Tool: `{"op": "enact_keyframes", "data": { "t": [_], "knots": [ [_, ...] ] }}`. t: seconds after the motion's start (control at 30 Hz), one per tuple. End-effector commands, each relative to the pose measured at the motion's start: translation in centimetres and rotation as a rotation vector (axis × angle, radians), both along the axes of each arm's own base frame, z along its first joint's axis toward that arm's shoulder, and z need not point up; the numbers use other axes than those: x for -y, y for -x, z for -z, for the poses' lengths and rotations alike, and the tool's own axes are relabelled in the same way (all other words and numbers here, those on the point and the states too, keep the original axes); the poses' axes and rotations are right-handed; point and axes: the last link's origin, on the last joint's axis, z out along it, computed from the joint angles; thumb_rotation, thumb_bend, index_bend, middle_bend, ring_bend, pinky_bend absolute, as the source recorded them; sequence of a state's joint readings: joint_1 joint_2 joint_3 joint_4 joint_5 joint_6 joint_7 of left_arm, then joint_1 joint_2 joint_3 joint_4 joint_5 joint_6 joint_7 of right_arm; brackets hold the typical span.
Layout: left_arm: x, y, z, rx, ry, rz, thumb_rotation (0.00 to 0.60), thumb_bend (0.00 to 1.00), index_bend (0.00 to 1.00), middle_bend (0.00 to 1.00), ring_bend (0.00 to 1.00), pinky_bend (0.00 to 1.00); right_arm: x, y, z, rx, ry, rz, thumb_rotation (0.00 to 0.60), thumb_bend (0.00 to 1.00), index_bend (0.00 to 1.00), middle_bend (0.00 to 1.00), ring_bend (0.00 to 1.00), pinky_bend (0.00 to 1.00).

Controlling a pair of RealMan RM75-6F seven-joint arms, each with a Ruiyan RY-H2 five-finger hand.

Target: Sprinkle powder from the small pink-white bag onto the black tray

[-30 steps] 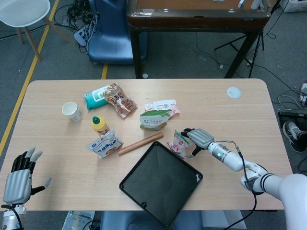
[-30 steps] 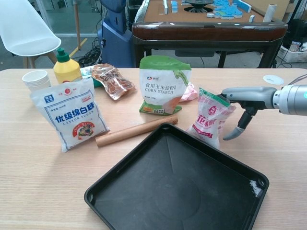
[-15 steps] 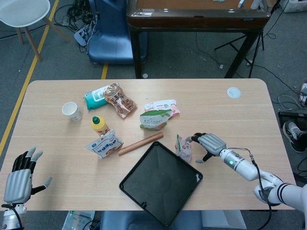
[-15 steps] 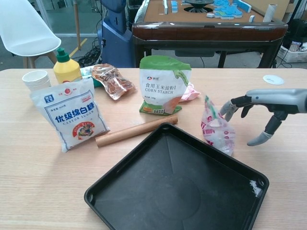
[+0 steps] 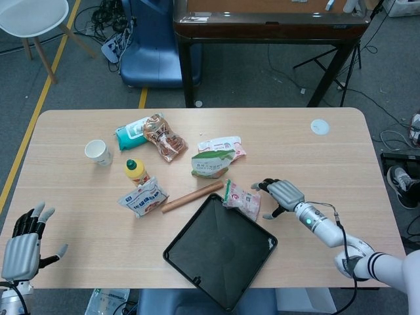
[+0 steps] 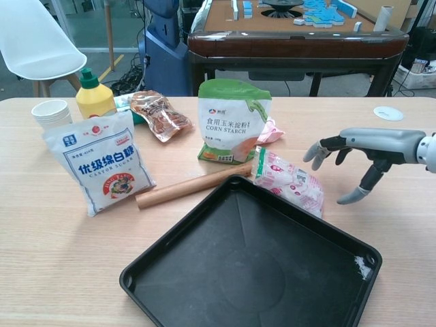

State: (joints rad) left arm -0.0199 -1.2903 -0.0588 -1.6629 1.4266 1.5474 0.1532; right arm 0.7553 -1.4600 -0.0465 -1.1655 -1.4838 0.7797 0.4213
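The small pink-white bag (image 6: 289, 186) lies flat against the black tray (image 6: 225, 286)'s far rim, at nine o'clock from my right hand (image 6: 357, 151), which hangs released, apparently not touching it.

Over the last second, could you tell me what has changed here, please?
The right hand let go of the pink-white bag and drew back, fingers apart; the bag toppled onto the black tray's rim. The left hand and other items stayed put.
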Motion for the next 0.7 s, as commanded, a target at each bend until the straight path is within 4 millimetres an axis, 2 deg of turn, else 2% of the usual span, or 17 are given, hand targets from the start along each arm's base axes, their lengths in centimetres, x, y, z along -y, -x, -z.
{"op": "enact_keyframes", "data": {
  "t": [0.03, 0.7],
  "knots": [
    [0.0, 0.0, 0.1, 0.004, 0.001, 0.003, 0.6, 0.18, 0.14, 0.05, 0.04, 0.03, -0.3, -0.3, 0.7, 0.01, 0.005, 0.01, 0.6, 0.03, 0.2, 0.27, 0.16, 0.22],
    [0.5, 0.3, -0.2, 0.011, -0.008, -0.002, 0.6, 0.18, 0.15, 0.05, 0.04, 0.03, 0.5, -2.6, 3.9, 0.007, -0.002, 0.029, 0.6, 0.06, 0.2, 0.27, 0.16, 0.22]
  ]
}}
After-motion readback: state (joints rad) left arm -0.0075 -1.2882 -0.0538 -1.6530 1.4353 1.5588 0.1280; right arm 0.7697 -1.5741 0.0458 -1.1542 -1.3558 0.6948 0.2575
